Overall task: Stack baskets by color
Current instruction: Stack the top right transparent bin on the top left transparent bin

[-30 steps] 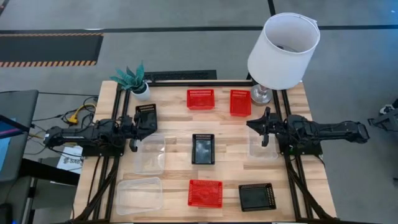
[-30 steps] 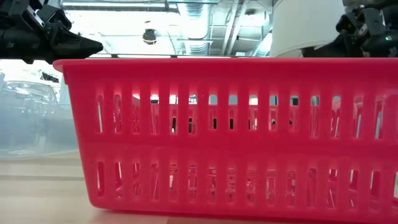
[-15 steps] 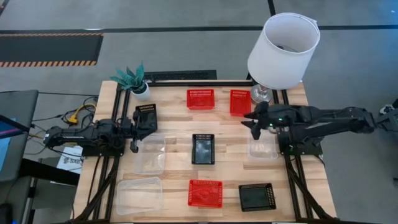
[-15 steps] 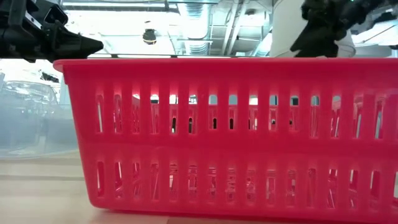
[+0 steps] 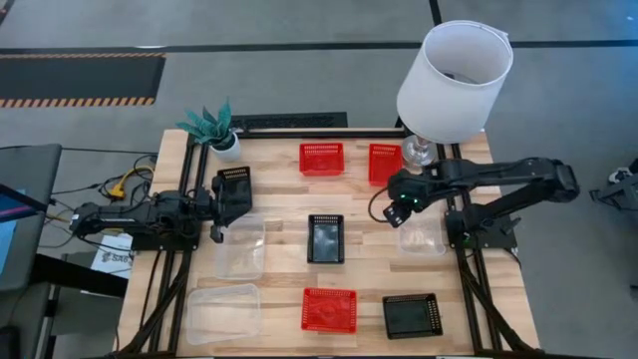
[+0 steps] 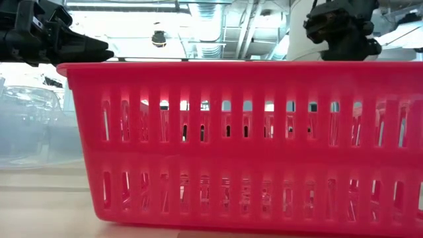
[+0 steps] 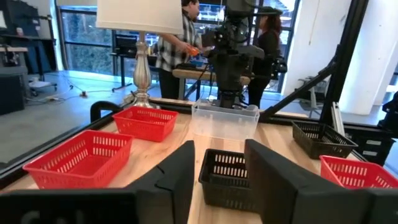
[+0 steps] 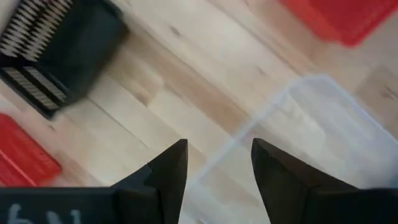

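Wooden plank tabletop (image 5: 279, 209) stands on grey floor (image 5: 299, 80). Behind tabletop: dark floor lines; hazard-striped mat (image 5: 80, 80) beyond its plant-side corner. Past the tabletop's far edge: tall windows (image 7: 81, 43), two people (image 7: 180, 43) standing. Overhead: exposed ceiling ducts (image 6: 211, 26), bright light.

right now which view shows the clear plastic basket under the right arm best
The high view: the clear translucent plastic basket shows from above beside the right fingers, though faint against the wood. The left wrist view shows its side wall across the table. The right wrist view shows only one corner. The low view does not show it.
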`<action>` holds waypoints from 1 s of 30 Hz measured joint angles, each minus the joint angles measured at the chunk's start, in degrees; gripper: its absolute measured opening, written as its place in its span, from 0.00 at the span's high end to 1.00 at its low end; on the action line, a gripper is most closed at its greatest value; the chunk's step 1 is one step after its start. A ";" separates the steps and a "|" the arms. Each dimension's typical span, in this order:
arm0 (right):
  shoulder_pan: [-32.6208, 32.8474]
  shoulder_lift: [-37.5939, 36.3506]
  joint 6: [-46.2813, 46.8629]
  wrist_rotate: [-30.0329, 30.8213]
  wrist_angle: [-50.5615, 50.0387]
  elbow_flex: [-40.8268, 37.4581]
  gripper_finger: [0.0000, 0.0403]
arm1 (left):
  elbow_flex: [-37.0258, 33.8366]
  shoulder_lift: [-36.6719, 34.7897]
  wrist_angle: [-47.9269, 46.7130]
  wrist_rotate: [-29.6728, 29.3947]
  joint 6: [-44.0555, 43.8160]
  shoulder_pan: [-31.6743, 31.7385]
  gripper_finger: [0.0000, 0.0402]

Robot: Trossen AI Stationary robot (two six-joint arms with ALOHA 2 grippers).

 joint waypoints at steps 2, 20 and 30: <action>-0.01 1.39 1.87 -0.57 -2.68 0.75 0.51 | 0.00 -0.02 0.02 -0.28 0.67 0.00 0.64; 9.42 3.10 27.75 -1.44 -6.56 -1.87 0.32 | 0.00 -0.02 0.00 -0.27 4.42 0.00 0.57; 10.88 8.30 32.23 -1.38 -5.54 -2.23 0.32 | 0.01 -0.02 -0.06 -0.22 4.41 0.00 0.57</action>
